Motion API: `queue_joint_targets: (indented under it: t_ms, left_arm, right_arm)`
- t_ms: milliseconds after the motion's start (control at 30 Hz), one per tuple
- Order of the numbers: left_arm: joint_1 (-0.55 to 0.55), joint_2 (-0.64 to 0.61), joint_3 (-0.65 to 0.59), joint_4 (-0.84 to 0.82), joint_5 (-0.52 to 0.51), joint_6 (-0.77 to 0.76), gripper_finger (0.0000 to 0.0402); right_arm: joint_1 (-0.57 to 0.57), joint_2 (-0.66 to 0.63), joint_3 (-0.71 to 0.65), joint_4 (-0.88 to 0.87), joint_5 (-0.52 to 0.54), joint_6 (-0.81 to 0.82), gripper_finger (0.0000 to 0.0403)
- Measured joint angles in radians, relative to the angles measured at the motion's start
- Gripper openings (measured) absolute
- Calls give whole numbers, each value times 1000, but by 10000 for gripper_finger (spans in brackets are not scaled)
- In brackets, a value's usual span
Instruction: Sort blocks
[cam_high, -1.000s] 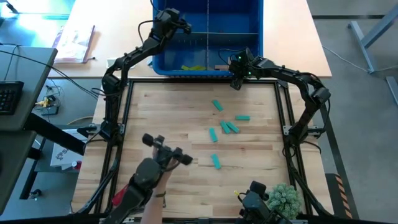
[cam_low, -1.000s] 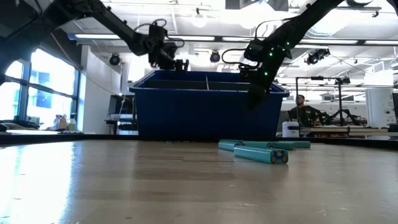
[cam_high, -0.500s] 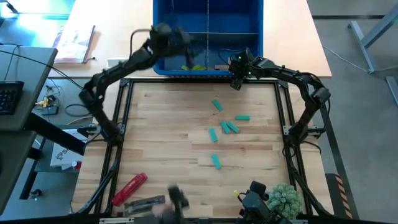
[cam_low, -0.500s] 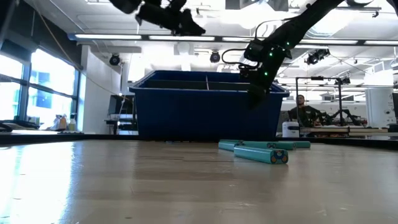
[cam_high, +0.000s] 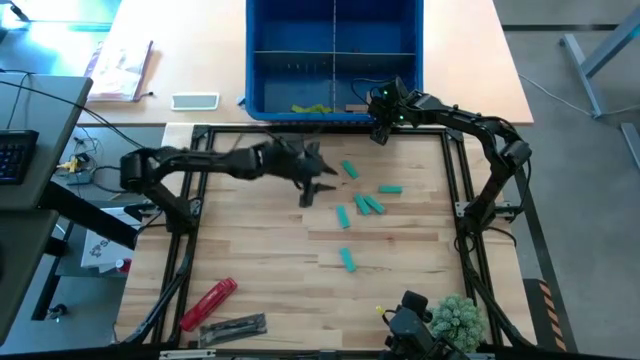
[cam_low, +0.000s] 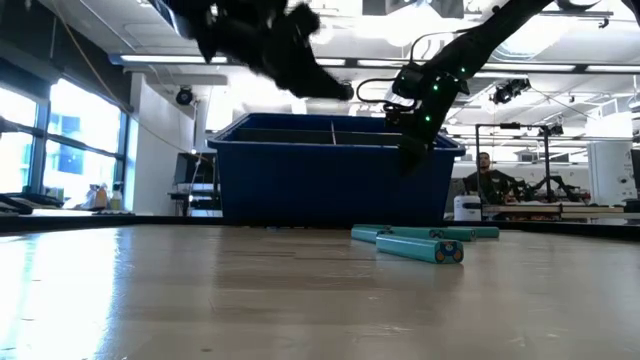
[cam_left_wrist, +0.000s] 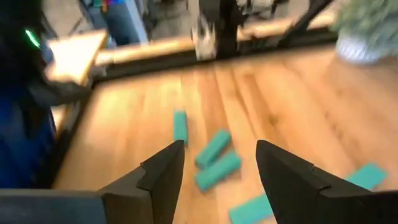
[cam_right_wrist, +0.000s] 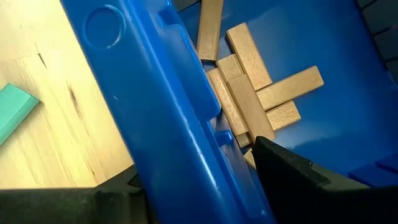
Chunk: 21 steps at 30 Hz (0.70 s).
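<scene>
— Nearest, along the bottom of the high view?

— A potted green plant (cam_high: 457, 318) at lower right. A red cylindrical tool (cam_high: 208, 303) at lower left, with a flat dark piece (cam_high: 233, 327) just beside it. All resting on the wooden counter (cam_high: 260, 250).

— And the blocks?

— Teal blocks (cam_high: 347, 260) loose on the counter, a little right of centre frame. One alone lower down, the rest in a loose cluster above it. All lying flat, none stacked.

— Left hand?

— Left hand (cam_high: 312, 186) just left of that cluster, over the counter. Fingers spread, nothing between them. Smeared in the high view, but plainly clear of the blocks in its wrist view.

— Anything in the way?

— Black frame rails (cam_high: 200, 180) bordering the counter on all sides. Otherwise only bare wood between hand and cluster.

— Farther up?

— Right hand (cam_high: 380, 128) at the near wall of the blue bin (cam_high: 333, 20), upper centre. Fingers spread to either side of that wall, pinching nothing. Tan blocks (cam_right_wrist: 249, 81) piled criss-cross in the compartment just past the wall. Lime blocks (cam_high: 310, 108) in the compartment left of those.

— Beyond the bin?

— A flat white device (cam_high: 195, 101) left of the bin. A book (cam_high: 120, 70) at upper left, cover print too small to read. In the low view, a person (cam_low: 487, 180) in the room behind, right of the bin.
</scene>
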Motion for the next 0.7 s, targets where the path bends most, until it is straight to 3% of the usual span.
queue_joint_targets:
  t_ms: [100,400,700]
  left_arm:
    - [-15,78,-7,11,-51,-10,181]
    - [25,313,53,89,-51,-80,181]
    - [-58,408,56,123,54,88,181]
  right_arm:
    - [0,0,0,0,1,0,194]
    - [0,0,0,6,-2,0,194]
    - [0,0,0,13,-2,0,194]
